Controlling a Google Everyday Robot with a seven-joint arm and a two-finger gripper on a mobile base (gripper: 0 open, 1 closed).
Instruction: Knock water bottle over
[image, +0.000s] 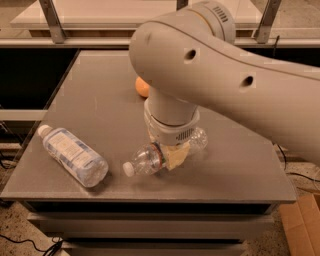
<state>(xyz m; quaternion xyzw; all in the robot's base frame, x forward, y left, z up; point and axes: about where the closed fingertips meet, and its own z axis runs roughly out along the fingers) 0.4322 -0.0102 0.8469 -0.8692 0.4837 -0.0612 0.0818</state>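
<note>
The water bottle (146, 160) is slim, clear and ribbed, with a white cap and a thin red-edged label band. It lies on its side on the grey table (95, 107), cap pointing front-left, its base end showing right of the wrist. My gripper (173, 154) is straight over the bottle's middle and touches it. The big white arm hides only the middle of the bottle's body.
A wider clear bottle (73, 156) with a pale blue-white label lies on its side at the table's front left. An orange ball (141, 88) sits behind the arm, half hidden. A cardboard box (301, 225) stands on the floor at the lower right.
</note>
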